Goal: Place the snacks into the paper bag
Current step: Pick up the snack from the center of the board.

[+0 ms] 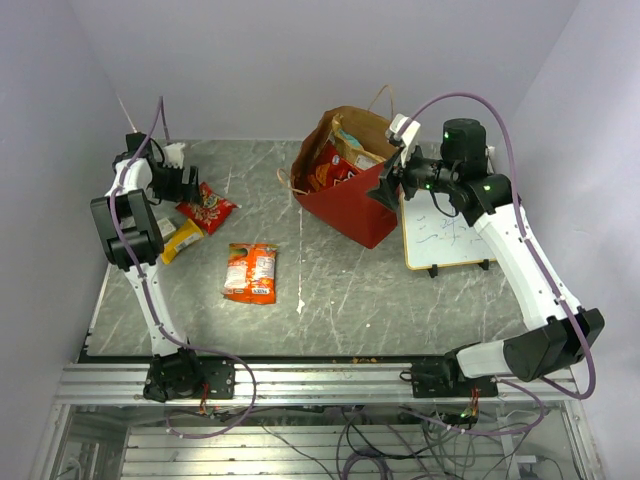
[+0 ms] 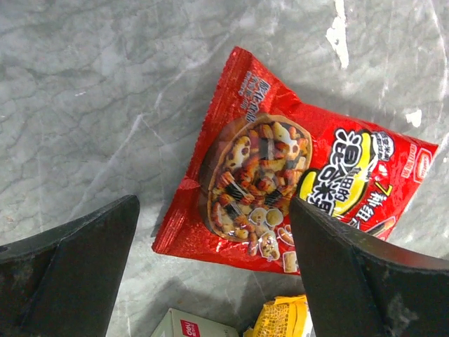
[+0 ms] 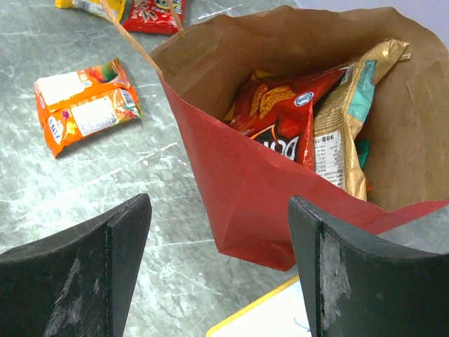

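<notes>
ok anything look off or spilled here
Mostly fine. Brownish crumbs lie at the near edge of the table; the bag has a creased, lopsided rim; a whiteboard, no snack, lies right beside it.

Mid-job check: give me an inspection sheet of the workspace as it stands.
Surface: grey marbled table, scuffed, pale flecks.
Job's things: red paper bag standing open, holding a red chip packet and gold pouch; orange packet, red packet and yellow packet lie on the table.
Clutter: whiteboard beside the bag; small white box by the yellow packet.
Grippers: left gripper open over the red packet; right gripper open, facing the bag; both empty.
Cables: purple cables along both arms; loose wires below the near edge.
Surroundings: plain pale walls.
</notes>
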Motion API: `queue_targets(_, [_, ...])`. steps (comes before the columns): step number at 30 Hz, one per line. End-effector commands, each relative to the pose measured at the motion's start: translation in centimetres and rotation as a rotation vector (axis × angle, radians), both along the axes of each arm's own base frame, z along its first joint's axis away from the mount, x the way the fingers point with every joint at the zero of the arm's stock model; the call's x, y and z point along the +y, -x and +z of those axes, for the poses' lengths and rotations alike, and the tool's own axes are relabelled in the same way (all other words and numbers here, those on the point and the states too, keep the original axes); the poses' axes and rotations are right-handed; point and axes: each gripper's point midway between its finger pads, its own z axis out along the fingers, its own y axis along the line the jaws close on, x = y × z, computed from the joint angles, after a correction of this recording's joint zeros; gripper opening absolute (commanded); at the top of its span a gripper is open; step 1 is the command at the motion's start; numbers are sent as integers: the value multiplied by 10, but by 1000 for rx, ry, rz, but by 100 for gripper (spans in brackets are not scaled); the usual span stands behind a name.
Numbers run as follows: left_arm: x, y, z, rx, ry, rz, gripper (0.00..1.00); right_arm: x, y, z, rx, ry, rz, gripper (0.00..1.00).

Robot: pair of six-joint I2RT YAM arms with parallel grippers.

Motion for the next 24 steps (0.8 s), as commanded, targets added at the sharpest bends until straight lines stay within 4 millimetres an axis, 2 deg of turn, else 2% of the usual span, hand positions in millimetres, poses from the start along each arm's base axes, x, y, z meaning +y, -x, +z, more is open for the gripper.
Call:
queue_targets(1, [-11, 20, -15, 80, 58, -80, 98, 5, -2, -4, 8, -9, 14, 78])
queue_targets(6, [-18, 36, -24, 111, 83, -104, 87, 5, -3, -6, 15, -9, 16, 78])
queue_targets(13, [-27, 51, -32, 127, 117, -110, 65, 7, -4, -10, 29, -7, 19, 79])
queue_targets(18, [-37, 55, -25, 107, 162, -134, 50, 7, -6, -10, 34, -8, 19, 79])
queue_targets(24, [-46, 56, -7, 81, 213, -170, 30, 7, -6, -12, 37, -6, 16, 79])
